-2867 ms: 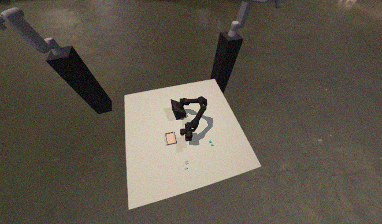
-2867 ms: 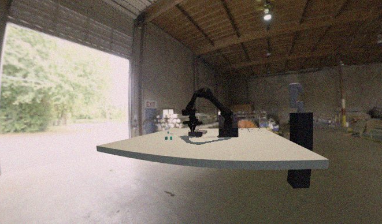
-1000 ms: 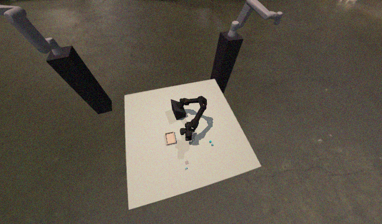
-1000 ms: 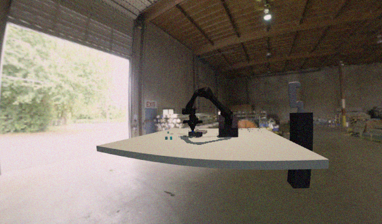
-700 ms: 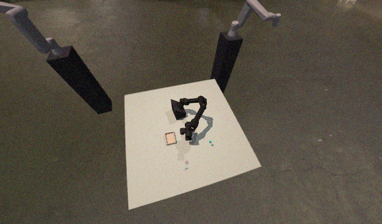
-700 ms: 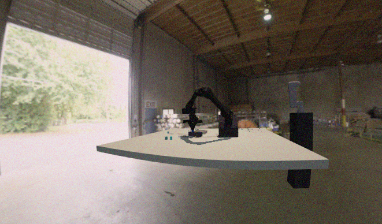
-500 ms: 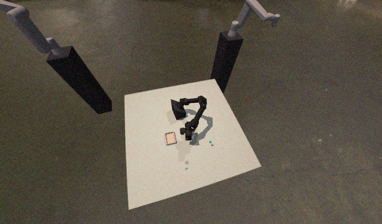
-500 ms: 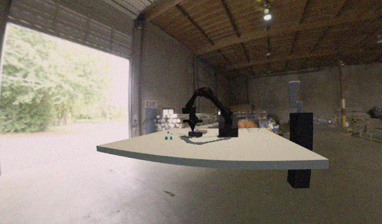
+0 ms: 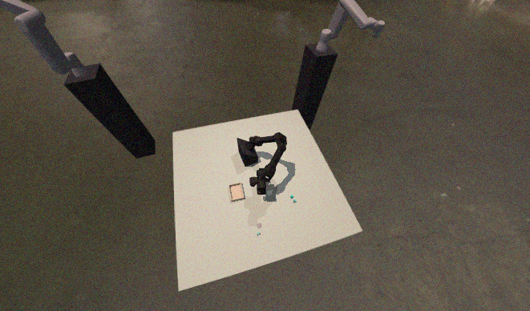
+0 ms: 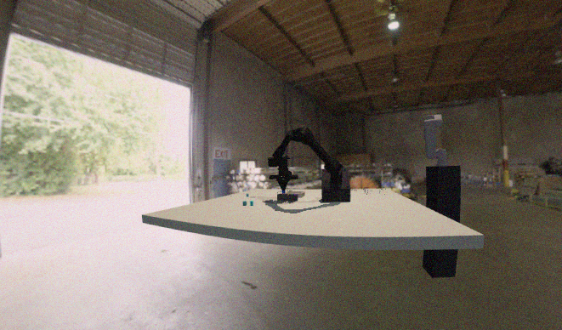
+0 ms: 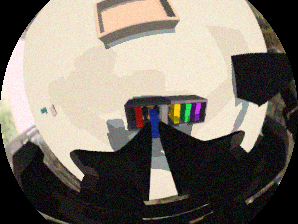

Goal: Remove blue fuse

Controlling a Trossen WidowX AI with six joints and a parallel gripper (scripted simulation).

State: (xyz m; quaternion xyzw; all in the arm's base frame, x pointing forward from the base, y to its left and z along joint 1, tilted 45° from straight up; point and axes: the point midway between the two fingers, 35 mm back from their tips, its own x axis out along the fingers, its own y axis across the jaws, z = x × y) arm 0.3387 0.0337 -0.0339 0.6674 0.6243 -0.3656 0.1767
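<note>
My gripper (image 10: 283,190) (image 11: 154,125) points down and is shut on the blue fuse (image 11: 155,131) (image 10: 284,192). The fuse hangs upright from the fingertips above the dark fuse block (image 11: 131,118) (image 10: 288,197). In the wrist view its upper end shows past the block's near edge; whether it is fully clear of its slot is hard to tell. The red fuse (image 11: 139,118), a pale grey one (image 11: 164,114), the yellow (image 11: 175,114), green (image 11: 187,112) and purple (image 11: 198,111) fuses stand in the block. The tray (image 9: 236,192) (image 11: 135,15) is empty and lies apart from the block.
Two teal cubes (image 9: 292,196) (image 9: 294,201) lie on one side of the arm. A small pink block (image 9: 259,225) (image 11: 53,110) and another teal cube (image 9: 258,234) (image 11: 44,110) lie farther out. The arm's black base (image 9: 247,154) (image 10: 336,187) stands on the white table (image 9: 201,248).
</note>
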